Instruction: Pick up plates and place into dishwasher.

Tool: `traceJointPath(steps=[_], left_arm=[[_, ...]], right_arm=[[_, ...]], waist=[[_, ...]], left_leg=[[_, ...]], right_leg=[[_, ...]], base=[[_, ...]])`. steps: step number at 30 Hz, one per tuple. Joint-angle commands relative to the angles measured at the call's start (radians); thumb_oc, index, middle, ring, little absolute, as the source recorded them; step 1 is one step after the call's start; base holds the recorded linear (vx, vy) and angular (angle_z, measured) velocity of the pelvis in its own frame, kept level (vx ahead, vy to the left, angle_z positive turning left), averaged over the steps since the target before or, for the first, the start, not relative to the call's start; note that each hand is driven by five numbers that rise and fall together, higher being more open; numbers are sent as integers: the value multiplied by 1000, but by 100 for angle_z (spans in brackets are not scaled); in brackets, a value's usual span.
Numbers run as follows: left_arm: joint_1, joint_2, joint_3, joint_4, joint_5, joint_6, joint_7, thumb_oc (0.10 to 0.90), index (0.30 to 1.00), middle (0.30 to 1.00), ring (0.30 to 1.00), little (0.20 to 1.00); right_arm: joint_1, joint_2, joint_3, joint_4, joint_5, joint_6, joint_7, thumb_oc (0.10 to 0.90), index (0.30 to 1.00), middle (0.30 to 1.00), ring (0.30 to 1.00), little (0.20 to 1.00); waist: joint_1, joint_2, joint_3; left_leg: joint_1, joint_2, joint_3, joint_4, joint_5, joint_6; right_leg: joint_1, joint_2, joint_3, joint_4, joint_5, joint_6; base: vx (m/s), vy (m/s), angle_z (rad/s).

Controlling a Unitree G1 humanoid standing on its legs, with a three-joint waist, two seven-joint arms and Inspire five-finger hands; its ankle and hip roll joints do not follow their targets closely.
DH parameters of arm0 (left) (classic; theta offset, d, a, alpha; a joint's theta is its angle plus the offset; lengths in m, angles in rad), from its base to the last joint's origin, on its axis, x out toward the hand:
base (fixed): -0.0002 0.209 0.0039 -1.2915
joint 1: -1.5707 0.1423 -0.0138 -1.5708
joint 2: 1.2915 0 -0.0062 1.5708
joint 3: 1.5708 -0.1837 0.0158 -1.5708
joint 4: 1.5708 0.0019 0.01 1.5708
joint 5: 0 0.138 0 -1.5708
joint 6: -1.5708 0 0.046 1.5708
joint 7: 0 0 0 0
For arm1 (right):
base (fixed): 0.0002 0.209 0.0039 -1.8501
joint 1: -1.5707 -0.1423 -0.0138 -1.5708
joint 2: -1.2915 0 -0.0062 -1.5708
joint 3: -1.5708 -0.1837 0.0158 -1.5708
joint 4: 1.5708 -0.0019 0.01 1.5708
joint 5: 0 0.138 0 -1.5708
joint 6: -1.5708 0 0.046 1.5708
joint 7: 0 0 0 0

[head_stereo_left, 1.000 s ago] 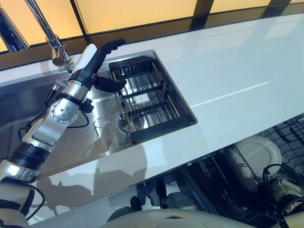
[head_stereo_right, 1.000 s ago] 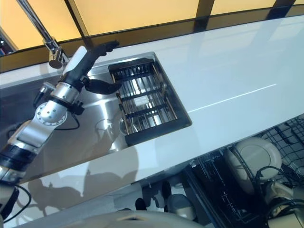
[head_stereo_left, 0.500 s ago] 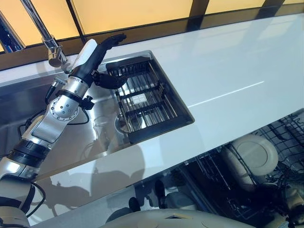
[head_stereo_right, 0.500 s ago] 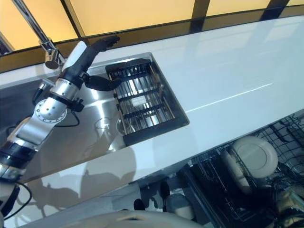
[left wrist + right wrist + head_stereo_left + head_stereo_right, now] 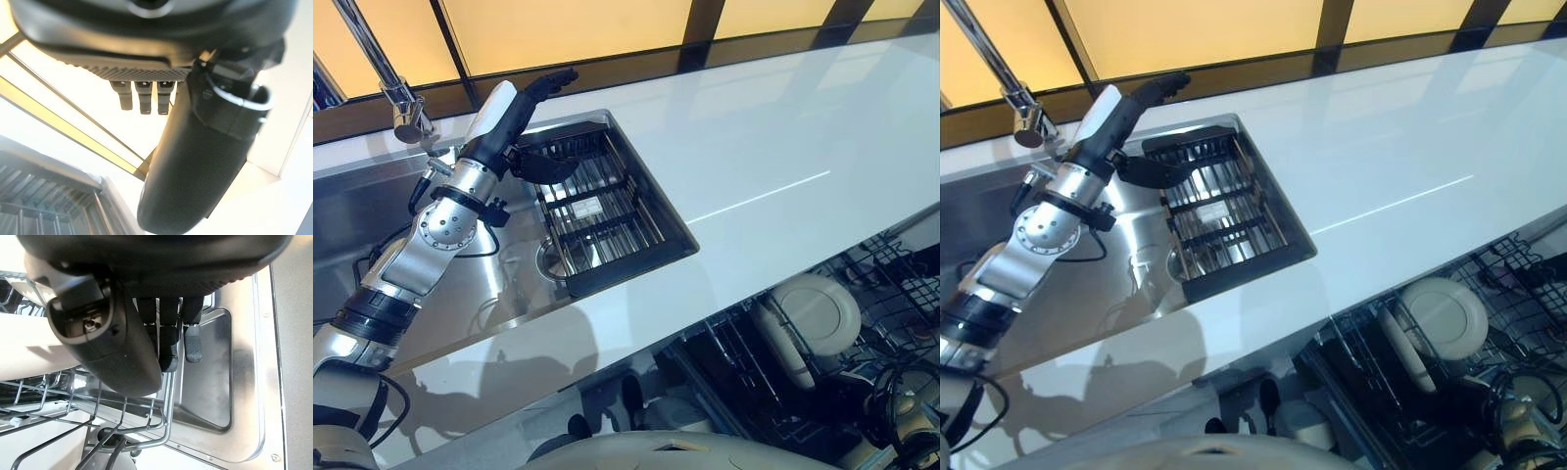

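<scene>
We noted a white plate [image 5: 815, 311] standing on edge in the wire rack [image 5: 1528, 294] of the open dishwasher [image 5: 220, 396], below the front edge of the worktop [image 5: 783, 147]. A second pale plate [image 5: 1400, 354] leaned just beside it in the same rack. In the right wrist view a pale plate surface [image 5: 24, 347] lay close past the thumb, above the rack wires.

The right robot hand [image 5: 166, 342] hung over the dishwasher rack, its fingers [image 5: 193, 345] curled and the thumb closed in towards them. It had hold of nothing.

The left robot hand [image 5: 514, 122] was raised above the sink [image 5: 372, 211], near the far end of the dark dish basket [image 5: 597, 211] that sat in the sink's right part. Its fingers [image 5: 553, 80] were stretched out towards the window ledge, the thumb [image 5: 546, 168] spread away over the basket. It held nothing. In its own wrist view the fingers [image 5: 144, 95] pointed out straight, the thumb [image 5: 205, 156] bulking beside them.

A tap [image 5: 396, 93] rose at the back of the sink, left of the raised hand.
</scene>
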Motion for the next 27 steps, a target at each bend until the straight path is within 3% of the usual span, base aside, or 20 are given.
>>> traceJointPath(steps=[1,16,27], left_arm=[[-148,-37,24,2,12,-79,36,800,900,900,900,900],[-153,-39,16,-14,-9,-53,30,800,900,900,900,900],[-134,-41,13,6,3,-70,44,800,900,900,900,900]], right_arm=[[4,100,23,64,157,-45,-8,100,300,300,300,200],[-128,104,35,-50,328,-58,-148,100,300,300,300,200],[-209,18,6,-259,400,-52,-230,100,300,300,300,200]], waist=[[-12,76,-63],[31,97,-70],[38,98,-72]], left_leg=[[-24,28,22,36,-59,-10],[-15,25,-5,29,-57,-11],[-17,22,-4,27,-55,-12]], right_leg=[[1,-34,-2,24,-54,132],[21,-46,-32,18,-57,127],[21,-50,-37,16,-56,126]], base=[[6,-4,3],[11,-5,3],[3,0,1]])
